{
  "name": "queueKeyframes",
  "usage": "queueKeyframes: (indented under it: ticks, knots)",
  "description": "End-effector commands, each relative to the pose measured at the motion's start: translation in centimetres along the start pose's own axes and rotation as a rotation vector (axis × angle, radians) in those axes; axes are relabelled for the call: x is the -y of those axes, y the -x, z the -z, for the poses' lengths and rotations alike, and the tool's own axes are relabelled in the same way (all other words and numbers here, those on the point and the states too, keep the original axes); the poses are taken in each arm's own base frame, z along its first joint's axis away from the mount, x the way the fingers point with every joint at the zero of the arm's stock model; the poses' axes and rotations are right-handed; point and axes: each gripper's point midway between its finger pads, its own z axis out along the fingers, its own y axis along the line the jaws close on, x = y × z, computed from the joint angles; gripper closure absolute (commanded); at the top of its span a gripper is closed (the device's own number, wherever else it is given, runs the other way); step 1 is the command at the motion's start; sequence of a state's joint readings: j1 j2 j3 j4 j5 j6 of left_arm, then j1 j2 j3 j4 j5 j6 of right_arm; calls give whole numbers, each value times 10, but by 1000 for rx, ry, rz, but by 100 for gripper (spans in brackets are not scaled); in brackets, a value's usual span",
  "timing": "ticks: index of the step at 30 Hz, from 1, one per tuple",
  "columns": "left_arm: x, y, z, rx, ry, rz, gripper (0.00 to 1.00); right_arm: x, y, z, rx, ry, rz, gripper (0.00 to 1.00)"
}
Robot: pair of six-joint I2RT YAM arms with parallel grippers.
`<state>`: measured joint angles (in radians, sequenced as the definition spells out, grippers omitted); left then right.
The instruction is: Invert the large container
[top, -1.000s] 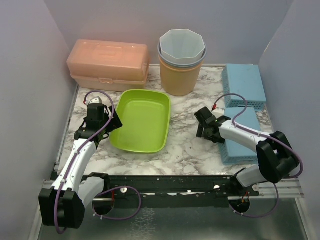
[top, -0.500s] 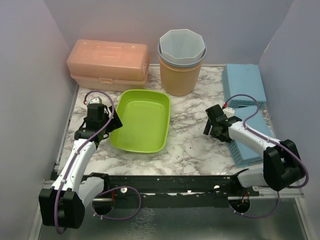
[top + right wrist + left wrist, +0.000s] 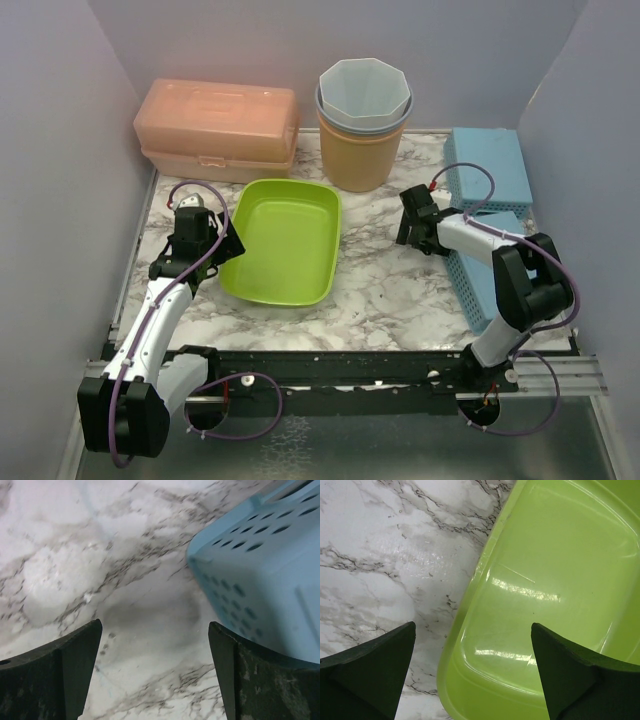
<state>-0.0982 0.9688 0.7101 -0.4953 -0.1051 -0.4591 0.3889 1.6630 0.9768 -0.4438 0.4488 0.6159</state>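
Large green container (image 3: 285,240) sits upright, open side up, left of centre on the marble bench (image 3: 380,285). At its 9 o'clock rim the left pincer (image 3: 224,244) spreads wide astride the edge. Toward 3 o'clock, the right pincer (image 3: 410,228) gapes wide beside a blue basket (image 3: 490,280).

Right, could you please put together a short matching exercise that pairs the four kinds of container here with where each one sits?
Things:
1. green tub
2. orange lidded box
3. stacked bins
4. blue baskets

Places:
A. back middle
B. right edge of the table
C. back left corner
D. left of centre, open side up

Pairs: 1-D, 2-C, 3-A, 4-B
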Motion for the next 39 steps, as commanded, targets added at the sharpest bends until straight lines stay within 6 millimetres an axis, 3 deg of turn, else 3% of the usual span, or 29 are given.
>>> queueKeyframes:
  ticks: [1,10,16,20,25,28,39]
  knots:
    - [-4,-1,-1,7,8,6,1,18,36,-11,90,-67,-38,9]
    - [-3,-2,-1,3,4,7,1,47,46,-27,77,-117,-129,8]
    - [-3,-2,-1,4,5,7,1,61,53,-24,80,-113,-146,8]
    - [-3,-2,-1,4,4,7,1,32,48,-9,17,76,-66,7]
    - [-4,-1,-1,6,8,8,1,9,48,33,31,275,-65,9]
    - [-4,-1,-1,6,9,7,1,-1,35,52,15,393,-60,12]
    - [-4,-2,-2,4,8,7,1,89,-47,47,-10,19,-382,6]
